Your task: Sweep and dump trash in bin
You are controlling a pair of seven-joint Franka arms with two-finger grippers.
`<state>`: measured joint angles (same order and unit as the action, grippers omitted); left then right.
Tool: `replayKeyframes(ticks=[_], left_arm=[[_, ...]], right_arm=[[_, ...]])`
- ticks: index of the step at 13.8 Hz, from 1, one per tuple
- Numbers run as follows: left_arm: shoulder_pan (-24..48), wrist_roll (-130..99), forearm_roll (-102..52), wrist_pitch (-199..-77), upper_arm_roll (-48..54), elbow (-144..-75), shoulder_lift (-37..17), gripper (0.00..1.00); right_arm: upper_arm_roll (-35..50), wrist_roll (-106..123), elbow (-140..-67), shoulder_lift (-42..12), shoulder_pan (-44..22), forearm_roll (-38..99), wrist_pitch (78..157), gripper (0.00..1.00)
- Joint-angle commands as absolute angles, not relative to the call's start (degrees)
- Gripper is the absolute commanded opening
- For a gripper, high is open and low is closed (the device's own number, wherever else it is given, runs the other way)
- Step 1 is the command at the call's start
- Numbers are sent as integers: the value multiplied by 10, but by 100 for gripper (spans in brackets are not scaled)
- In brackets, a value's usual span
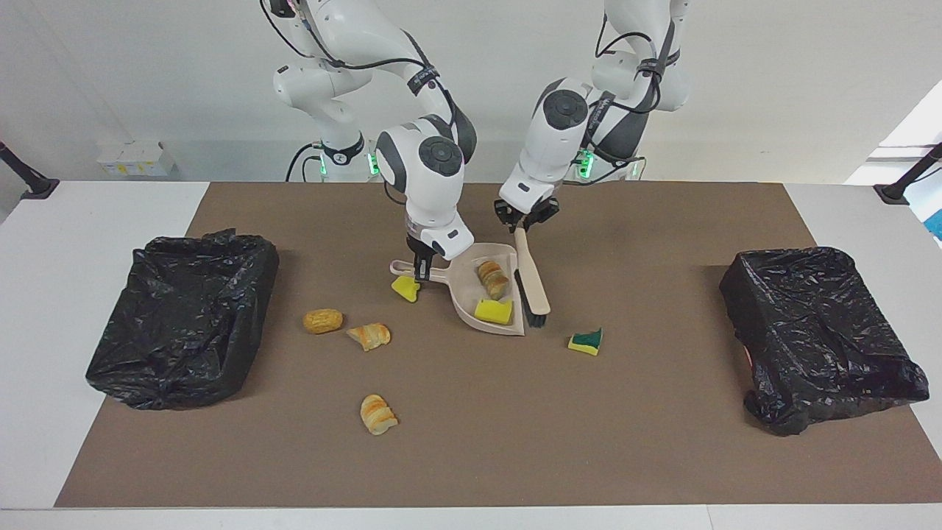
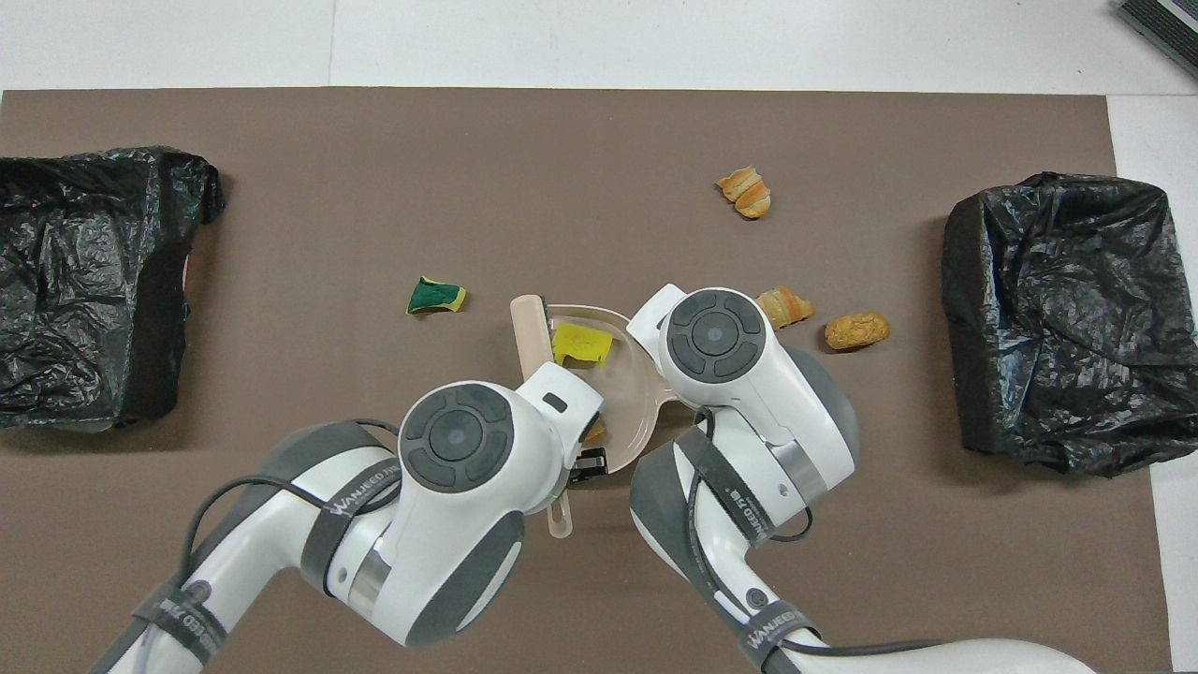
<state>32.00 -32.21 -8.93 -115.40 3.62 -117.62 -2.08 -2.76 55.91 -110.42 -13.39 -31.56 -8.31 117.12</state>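
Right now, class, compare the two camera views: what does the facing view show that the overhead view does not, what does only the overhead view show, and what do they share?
Only the facing view shows the right gripper shut on the dustpan handle, the left gripper shut on the brush, a bread piece lying whole in the pan, and a yellow sponge chunk beside the handle.

Only the overhead view shows the arms' wrists from above, covering those grips.

Both show the yellow sponge in the pan, the green-backed sponge, three bread pieces on the mat, and two black-lined bins.
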Motion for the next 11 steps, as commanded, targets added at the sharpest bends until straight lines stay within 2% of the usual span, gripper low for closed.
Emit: replayKeyframes(ticks=[1, 5, 7, 11], left_arm=[[259, -237, -49, -1105, 40, -1124, -55, 0], [188, -110, 23, -1069, 40, -1070, -93, 0], [147, -19, 48, -1060, 39, -1068, -104, 0], [115, 33, 85, -1071, 39, -1070, -131, 0]], right_arm=[[-24, 539, -1113, -134, -314, -95, 1187, 0], [-24, 539, -1113, -134, -314, -95, 1187, 0], [-24, 539, -1113, -134, -314, -95, 1187, 0], [-24, 536, -1113, -134, -314, -95, 1187, 0]])
